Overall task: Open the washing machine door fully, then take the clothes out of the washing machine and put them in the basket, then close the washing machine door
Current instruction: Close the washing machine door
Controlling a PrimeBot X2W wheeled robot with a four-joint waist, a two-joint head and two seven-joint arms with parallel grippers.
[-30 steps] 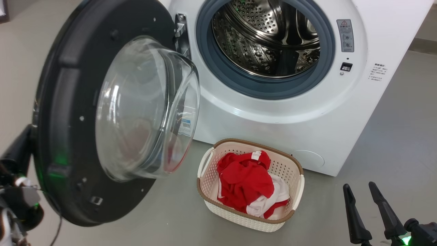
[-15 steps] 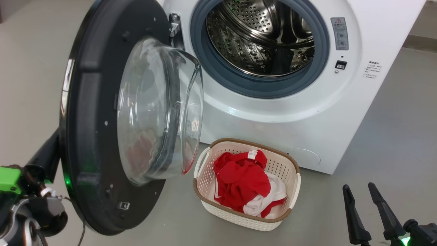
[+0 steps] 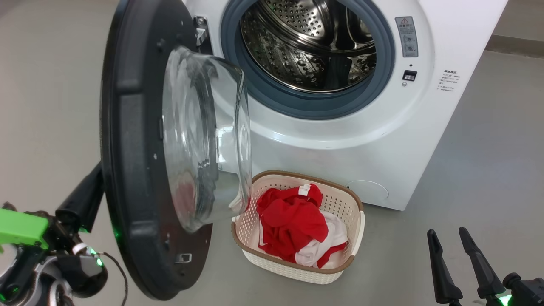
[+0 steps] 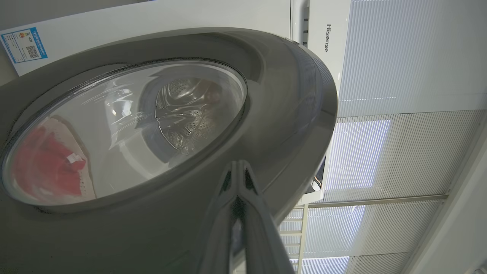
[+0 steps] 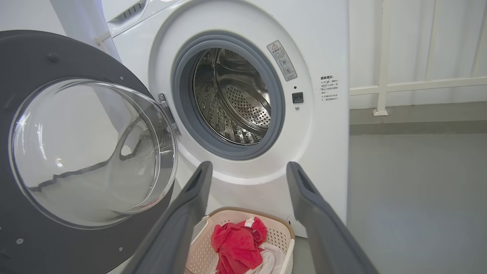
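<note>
In the head view, the half-open round black-rimmed glass washing machine door [image 3: 131,127] stands just beside the cream perforated plastic basket [image 3: 297,272] of red-and-white fabric clothes [image 3: 293,221]; left wrist view, the left gripper [image 4: 237,171], fingers pressed together, should push its rim steadily shut; right wrist view, the right gripper [image 5: 248,167] spread, empty.

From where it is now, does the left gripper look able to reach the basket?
Probably not directly. The left gripper, shut, sits at the outer face of the washing machine door, and that half-open door stands between it and the basket. It would have to go around the door's lower edge.
</note>
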